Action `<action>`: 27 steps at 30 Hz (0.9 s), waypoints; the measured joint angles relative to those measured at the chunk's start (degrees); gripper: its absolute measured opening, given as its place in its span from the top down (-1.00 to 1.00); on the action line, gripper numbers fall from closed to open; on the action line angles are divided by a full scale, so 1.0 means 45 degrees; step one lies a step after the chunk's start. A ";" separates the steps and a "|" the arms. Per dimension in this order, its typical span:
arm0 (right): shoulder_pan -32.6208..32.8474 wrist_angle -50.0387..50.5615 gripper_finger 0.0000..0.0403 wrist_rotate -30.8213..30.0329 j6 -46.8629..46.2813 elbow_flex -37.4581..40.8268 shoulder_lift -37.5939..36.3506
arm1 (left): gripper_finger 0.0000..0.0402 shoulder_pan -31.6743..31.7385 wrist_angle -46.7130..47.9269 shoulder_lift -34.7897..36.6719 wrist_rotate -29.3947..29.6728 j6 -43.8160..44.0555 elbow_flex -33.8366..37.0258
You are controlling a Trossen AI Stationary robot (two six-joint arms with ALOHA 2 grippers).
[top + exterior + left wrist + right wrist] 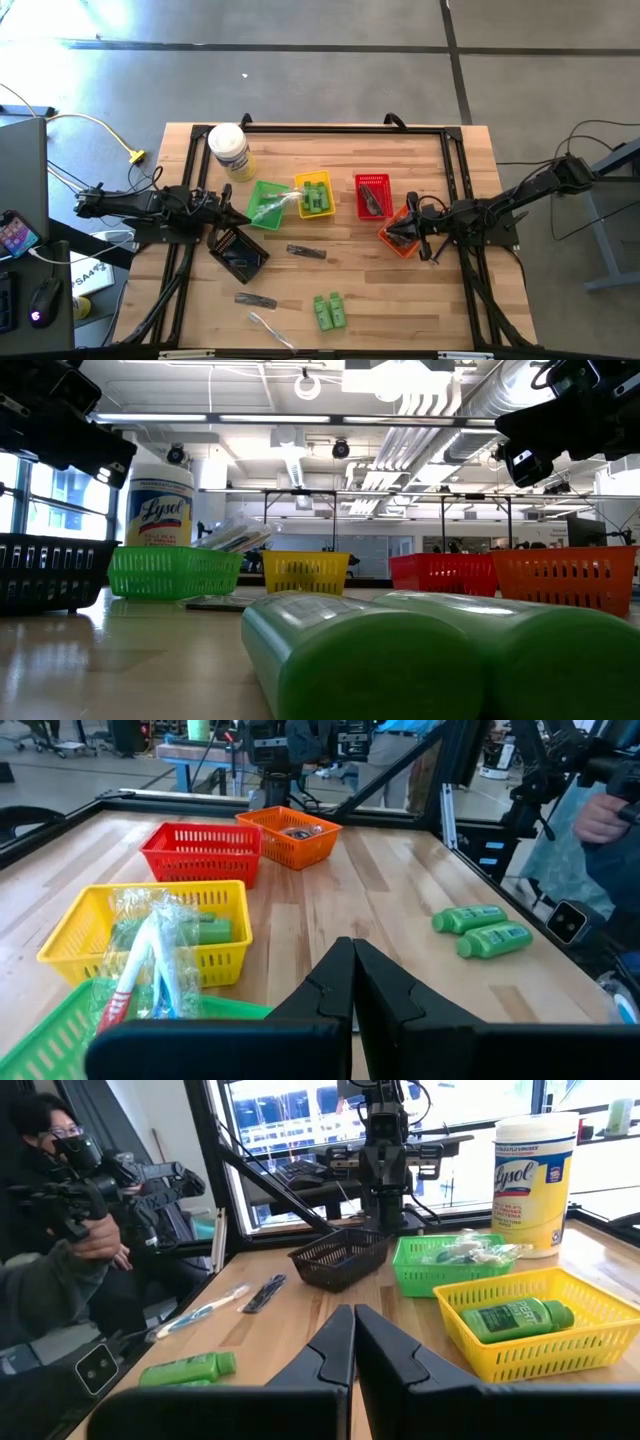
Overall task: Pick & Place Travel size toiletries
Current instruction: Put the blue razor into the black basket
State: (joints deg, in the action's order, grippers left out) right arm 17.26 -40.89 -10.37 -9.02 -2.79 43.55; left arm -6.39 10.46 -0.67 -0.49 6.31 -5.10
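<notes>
Two bright green bottles [330, 310] lie side by side near the table's front edge. Two slim black sticks [305, 252] [255, 300] and a clear-wrapped toothbrush [270, 328] lie flat on the wood. More green bottles [515, 1318] lie in the yellow basket [315, 195]. A wrapped toothbrush [150, 960] rests in the green basket [265, 203]. My left gripper [235, 213] hovers shut at the green basket's left side, with nothing between its fingers [353, 970]. My right gripper [395, 232] hovers shut by the orange basket [405, 238], also holding nothing [353, 1335].
A red basket [372, 195] stands between the yellow and orange ones. A black basket [238, 250] sits near my left gripper. A large white Lysol jar [230, 150] stands at the far left. A person [60, 1190] stands beyond the table's near edge.
</notes>
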 joint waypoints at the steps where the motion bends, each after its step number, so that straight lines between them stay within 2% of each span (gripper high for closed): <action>1: 0.0000 -0.0001 0.98 0.0000 0.0000 0.0000 0.0002 | 1.00 0.0000 0.0005 0.0000 0.0000 0.0000 0.0000; 8: 0.0000 -0.0003 0.98 0.0000 0.0000 0.0000 0.0000 | 1.00 0.0000 0.0011 0.0000 -0.0046 0.0380 0.0000; 18: 0.0000 0.0179 0.98 0.0000 0.0000 0.0000 0.0002 | 1.00 0.0000 0.0019 0.0000 -0.0058 -0.0145 0.0000; 27: 0.0013 0.1213 0.98 -0.0339 -0.0546 -0.0016 0.0015 | 1.00 0.0000 0.0023 0.0000 -0.0058 -0.0437 0.0000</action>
State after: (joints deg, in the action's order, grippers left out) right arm 17.31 -35.44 -11.89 -11.47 -2.86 43.62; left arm -6.39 10.56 -0.67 -0.75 4.34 -5.10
